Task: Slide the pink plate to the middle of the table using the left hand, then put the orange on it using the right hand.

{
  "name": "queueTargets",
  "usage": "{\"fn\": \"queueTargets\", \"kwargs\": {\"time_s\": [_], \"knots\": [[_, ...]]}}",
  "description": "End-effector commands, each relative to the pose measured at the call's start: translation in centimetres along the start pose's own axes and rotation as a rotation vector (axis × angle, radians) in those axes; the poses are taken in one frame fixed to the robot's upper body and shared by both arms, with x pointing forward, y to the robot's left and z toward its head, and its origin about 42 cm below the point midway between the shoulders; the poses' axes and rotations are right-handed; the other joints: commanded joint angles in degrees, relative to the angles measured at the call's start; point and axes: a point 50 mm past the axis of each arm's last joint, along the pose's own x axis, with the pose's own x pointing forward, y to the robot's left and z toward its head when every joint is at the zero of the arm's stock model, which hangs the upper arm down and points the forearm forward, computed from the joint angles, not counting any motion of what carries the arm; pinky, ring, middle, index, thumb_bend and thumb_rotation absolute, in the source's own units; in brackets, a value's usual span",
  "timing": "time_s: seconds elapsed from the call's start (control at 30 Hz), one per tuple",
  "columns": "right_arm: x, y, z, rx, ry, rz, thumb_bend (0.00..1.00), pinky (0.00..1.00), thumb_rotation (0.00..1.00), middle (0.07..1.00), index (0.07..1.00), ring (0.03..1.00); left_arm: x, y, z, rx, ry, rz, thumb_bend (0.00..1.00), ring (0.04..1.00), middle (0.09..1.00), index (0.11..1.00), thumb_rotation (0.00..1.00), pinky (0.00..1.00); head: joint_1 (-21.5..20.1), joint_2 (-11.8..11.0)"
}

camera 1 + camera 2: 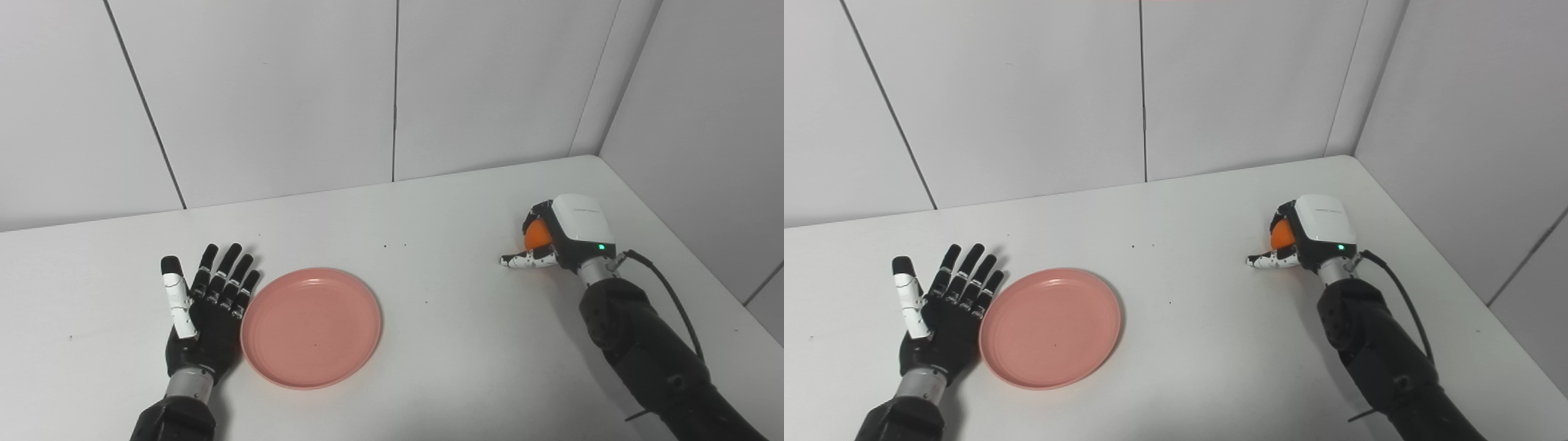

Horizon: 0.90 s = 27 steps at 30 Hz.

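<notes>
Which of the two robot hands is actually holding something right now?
The right robot hand, curled around the orange. The left robot hand holds nothing, its fingers spread flat on the table beside the pink plate.

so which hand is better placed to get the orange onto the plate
Right. The right hand is already wrapped around the orange, while the left hand lies open beside the pink plate, far from the fruit.

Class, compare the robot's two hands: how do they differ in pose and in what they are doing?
The left hand lies open and flat, fingers spread, beside the pink plate; the right hand is curled around the orange. The left holds nothing. Both are low at the table.
</notes>
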Motion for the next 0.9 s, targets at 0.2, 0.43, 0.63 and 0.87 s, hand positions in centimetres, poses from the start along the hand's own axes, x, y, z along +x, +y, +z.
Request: {"fn": "queueTargets", "kwargs": {"time_s": [0.2,0.43,0.63,0.87], "knots": [[0.0,-3.1,1.7,-0.016,-0.026,0.020,0.72,0.11,0.20,0.226,0.248,0.166,-0.3,0.5,-1.3,-0.008,0.071,0.044,0.86,0.928,0.905,0.977,0.75,0.95,0.4,0.0],[0.1,-7.1,5.1,0.023,-0.117,-0.072,0.71,0.10,0.19,0.204,0.243,0.144,-0.4,0.1,-1.6,-0.002,0.070,0.044,0.86,0.922,0.908,0.977,0.75,0.95,0.7,0.0],[-0.3,-9.3,7.6,0.053,-0.195,-0.115,0.71,0.10,0.19,0.208,0.246,0.146,-0.4,-0.2,-2.0,-0.009,0.072,0.045,0.87,0.921,0.913,0.976,0.75,0.96,2.1,0.0],[-0.9,-10.9,9.5,0.075,-0.258,-0.154,0.72,0.10,0.19,0.208,0.237,0.145,-0.5,-0.7,-2.5,-0.010,0.072,0.049,0.86,0.921,0.917,0.980,0.76,0.94,4.3,0.0]]}}
